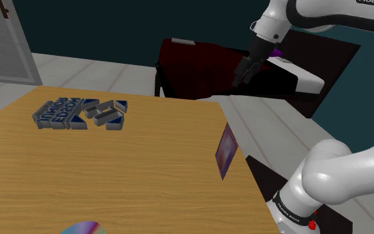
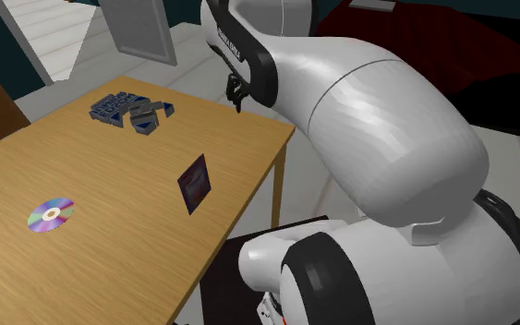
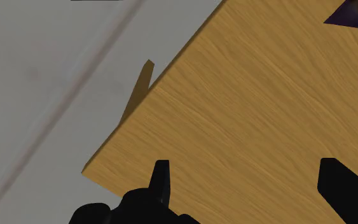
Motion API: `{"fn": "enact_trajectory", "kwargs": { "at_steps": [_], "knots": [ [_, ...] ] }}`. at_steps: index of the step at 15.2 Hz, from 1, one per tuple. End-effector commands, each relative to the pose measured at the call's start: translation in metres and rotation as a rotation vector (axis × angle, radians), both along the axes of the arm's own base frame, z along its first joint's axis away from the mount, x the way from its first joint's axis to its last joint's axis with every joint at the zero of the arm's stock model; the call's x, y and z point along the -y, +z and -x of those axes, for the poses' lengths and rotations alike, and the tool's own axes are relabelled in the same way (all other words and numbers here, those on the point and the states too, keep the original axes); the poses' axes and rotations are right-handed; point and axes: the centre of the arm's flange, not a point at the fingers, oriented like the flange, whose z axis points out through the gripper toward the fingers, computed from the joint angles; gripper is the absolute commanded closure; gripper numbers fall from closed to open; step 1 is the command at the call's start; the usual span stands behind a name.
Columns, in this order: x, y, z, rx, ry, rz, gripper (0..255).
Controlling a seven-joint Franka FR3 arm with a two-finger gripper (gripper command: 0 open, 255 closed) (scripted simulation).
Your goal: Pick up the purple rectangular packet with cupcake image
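Claw (image 3: 248, 165) hangs released above the table (image 3: 234, 95) corner, apart from the standing purple packet (image 1: 225, 151).

A wooden table (image 1: 145, 166) carries a shiny disc (image 2: 50, 214) near one edge and a blue-grey heap of lettered boxes (image 1: 79, 113) (tumbled together) toward the far side, with dark red furniture (image 1: 192, 66) beyond on the pale floor (image 3: 37, 76).

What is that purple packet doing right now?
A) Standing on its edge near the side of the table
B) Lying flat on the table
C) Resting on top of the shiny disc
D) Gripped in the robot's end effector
A: the purple packet stands on edge on the wooden table, close to its side, and the open end effector is apart from it.
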Motion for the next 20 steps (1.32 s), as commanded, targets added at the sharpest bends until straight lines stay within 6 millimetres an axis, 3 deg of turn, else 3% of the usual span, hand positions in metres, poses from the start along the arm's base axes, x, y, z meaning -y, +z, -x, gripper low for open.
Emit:
{"fn": "enact_trajectory", "kwargs": {
  "at_steps": [1,9,16,20],
  "knots": [
    [0.0,0.0,0.0,0.0,0.0,0.0,0],
    [-0.096,-0.029,0.049,-0.039,-0.338,0.015,0],
    [-0.186,-0.054,0.064,-0.073,-0.626,0.028,0],
    [-0.186,-0.075,0.064,-0.073,-0.626,0.028,0]
  ]
}}
